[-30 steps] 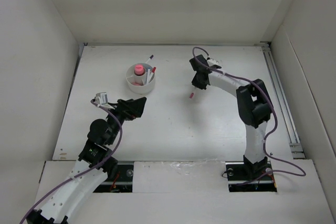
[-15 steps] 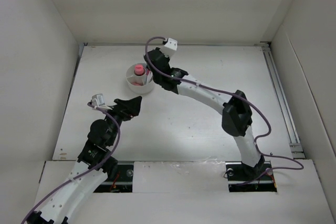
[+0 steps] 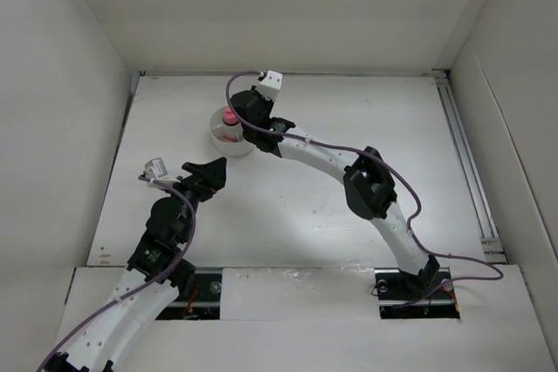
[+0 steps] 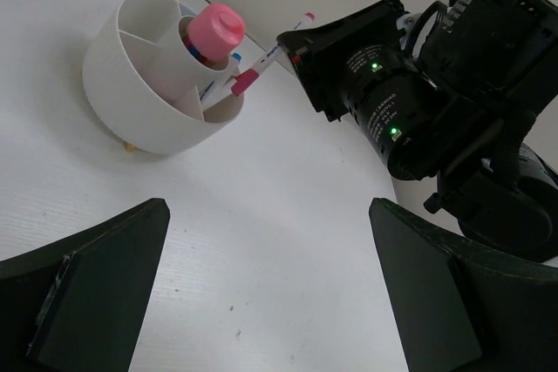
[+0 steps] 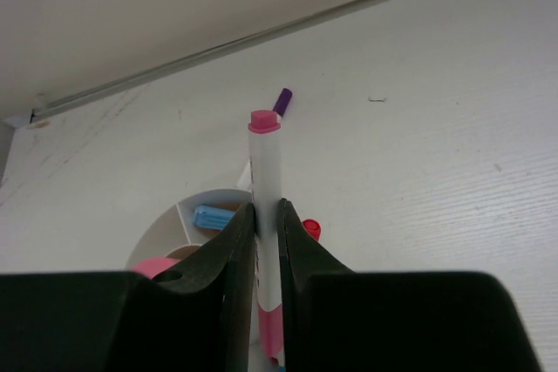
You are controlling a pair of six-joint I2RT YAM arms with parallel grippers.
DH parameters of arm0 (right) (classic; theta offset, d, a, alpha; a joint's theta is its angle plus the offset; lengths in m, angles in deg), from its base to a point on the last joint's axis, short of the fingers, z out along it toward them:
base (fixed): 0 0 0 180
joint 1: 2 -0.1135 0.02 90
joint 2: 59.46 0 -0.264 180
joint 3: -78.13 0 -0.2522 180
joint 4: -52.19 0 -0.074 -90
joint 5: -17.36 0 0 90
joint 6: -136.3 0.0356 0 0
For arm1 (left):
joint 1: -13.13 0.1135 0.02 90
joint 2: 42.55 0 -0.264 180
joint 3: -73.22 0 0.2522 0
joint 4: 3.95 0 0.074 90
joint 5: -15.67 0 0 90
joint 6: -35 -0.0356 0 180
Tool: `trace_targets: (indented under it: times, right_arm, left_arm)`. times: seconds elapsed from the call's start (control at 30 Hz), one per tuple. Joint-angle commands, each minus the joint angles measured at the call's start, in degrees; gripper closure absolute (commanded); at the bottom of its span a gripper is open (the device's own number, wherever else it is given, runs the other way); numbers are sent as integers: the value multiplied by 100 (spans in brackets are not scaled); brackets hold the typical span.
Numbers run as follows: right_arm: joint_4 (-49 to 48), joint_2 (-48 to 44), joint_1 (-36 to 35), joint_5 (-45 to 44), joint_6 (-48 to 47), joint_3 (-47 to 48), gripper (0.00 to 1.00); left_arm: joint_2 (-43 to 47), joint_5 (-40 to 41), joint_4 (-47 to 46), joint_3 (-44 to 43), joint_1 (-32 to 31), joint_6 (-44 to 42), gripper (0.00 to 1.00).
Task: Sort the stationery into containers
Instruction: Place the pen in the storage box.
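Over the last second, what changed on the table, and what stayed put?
The right gripper, shut on a thin white pen with pink ends, swung left from mid-table to just above the low round white divided cup. Nothing was let go. The cup, the short pink-topped cylinder in it and the open left gripper stayed about where they were.

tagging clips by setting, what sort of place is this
Likely a robotics lab test cell: a white table boxed in by plain white walls, the left arm and right arm bolted at its near edge, and a divided white cup holding stationery.
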Motion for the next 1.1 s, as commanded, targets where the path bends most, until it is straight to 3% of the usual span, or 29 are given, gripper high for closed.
trace_targets:
  times: [0.0, 0.5, 0.77, 0.87, 0.9, 0.93, 1.07]
  right_arm:
    - [-469, 10, -107, -202, -112, -21, 100]
    - [-619, 117, -388, -615, -112, -451, 100]
    - [-742, -323, -502, -71, 327, -1118, 100]
    - [-742, -525, -503, 280, 529, -1234, 84]
    - [-742, -639, -503, 334, 530, -1382, 77]
    - [-742, -710, -503, 396, 660, -1444, 61]
    - [-690, -1245, -503, 563, 767, -1813, 34]
  left_arm:
    - [-56, 73, -96, -261, 21, 103, 0]
    - [-109, 64, -281, -252, 21, -160, 0]
    - [-223, 249, -281, -314, 21, -370, 0]
    - [-346, 389, -334, -314, 21, -431, 0]
    - [-347, 389, -334, -314, 21, -432, 0]
    - [-486, 389, -334, -314, 21, -432, 0]
    - [-688, 389, -456, -314, 21, -485, 0]
